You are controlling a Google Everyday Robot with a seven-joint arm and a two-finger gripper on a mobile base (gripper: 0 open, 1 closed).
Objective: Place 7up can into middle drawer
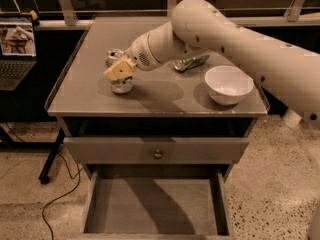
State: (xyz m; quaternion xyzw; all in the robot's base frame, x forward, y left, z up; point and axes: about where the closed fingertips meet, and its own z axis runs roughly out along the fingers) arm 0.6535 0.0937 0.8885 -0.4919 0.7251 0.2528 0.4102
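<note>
My gripper (120, 70) sits at the 7up can (121, 87), well left of the bowl (229, 84) — clamped or not, I cannot tell. Grasping step, I judge; next — lift, then lower into the open middle drawer (155, 204) below the bowl.

- Middle drawer (150, 209): pulled out, floor bare, reachable from above; low side walls. Rear edge is overhung by drawer front w/ knob (158, 154).
- Tabletop (165, 101): bare strip is left along front edge, also btwn 7up can (122, 87) and bowl (229, 84).
- Gripper (120, 70): held at the can, over top's left half as seen.
- Arm (240, 39): right rear airspace is blocked.
- Green can (190, 62): lying behind arm, near bowl.
</note>
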